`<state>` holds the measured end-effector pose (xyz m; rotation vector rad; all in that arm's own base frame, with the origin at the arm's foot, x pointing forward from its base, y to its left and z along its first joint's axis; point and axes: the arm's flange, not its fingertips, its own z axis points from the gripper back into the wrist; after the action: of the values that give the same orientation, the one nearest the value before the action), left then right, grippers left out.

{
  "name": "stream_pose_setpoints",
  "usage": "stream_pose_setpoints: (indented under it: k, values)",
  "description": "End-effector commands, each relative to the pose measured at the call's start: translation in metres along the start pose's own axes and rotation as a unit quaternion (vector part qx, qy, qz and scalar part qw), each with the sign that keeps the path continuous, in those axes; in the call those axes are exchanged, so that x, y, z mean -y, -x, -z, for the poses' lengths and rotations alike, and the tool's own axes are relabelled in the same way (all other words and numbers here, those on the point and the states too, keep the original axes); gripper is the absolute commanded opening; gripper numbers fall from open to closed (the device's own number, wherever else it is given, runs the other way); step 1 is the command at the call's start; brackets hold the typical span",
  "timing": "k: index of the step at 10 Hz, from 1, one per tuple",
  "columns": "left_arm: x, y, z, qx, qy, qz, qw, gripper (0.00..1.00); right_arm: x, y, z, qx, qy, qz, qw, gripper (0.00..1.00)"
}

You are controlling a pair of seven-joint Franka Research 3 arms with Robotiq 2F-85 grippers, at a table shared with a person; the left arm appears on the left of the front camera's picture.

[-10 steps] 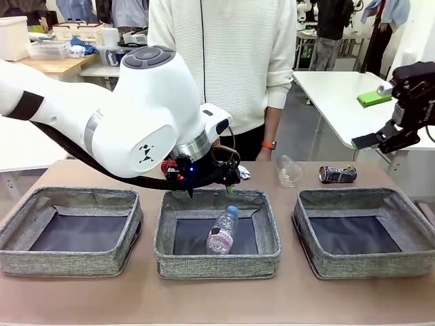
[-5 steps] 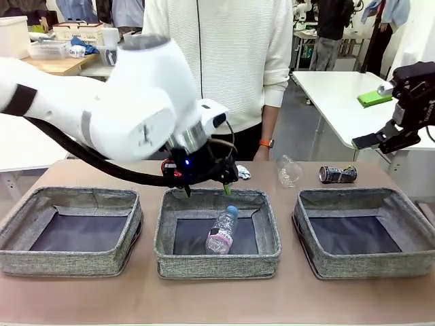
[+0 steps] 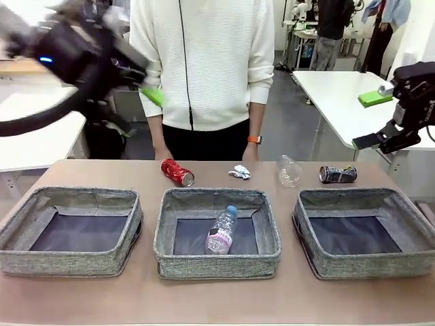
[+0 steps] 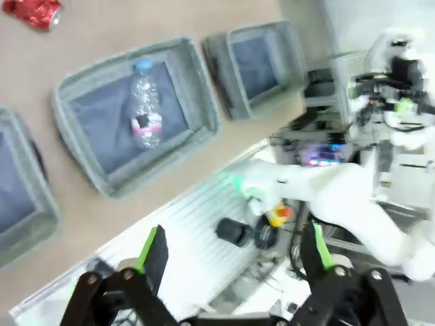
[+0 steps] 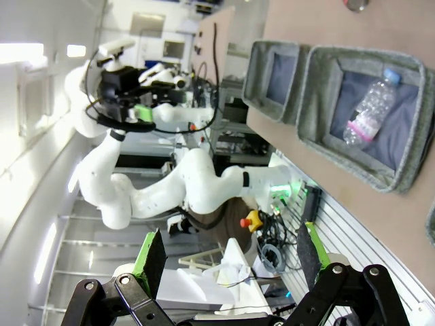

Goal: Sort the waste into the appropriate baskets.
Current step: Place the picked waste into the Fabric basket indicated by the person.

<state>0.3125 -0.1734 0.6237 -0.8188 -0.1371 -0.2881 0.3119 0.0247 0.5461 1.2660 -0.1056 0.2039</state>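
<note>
The clear bottle with pink label and blue cap lies in the middle basket. Behind the baskets, on the table, lie the red can, the white paper wad, the clear label-less bottle and the dark blue can. My left gripper is blurred high at the upper left. In its wrist view it is open and empty, far above the bottle. My right gripper hangs open off the table's right side, empty in its own view.
The left basket and right basket show bare dark bottoms. A person in a white sweater stands at the far edge, hands low behind the table. A white table stands behind at the right.
My left arm has swung up and to the left, away from the middle basket, uncovering the red can. The bottle stays in the basket. The right arm has not moved.
</note>
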Motion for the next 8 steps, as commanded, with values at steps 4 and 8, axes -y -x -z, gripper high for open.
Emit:
stream_pose_setpoints:
  k: [4,8]
  values:
    - [-0.153,0.054,-0.062,0.083,0.226,-0.110,0.964,1.00,-0.002,-0.003,0.002,0.004,-0.013,-0.008,1.000,1.00]
    - [-0.168,0.060,-0.073,0.091,0.223,-0.134,0.961,1.00,-0.002,-0.003,0.002,0.004,-0.013,-0.008,1.000,1.00]
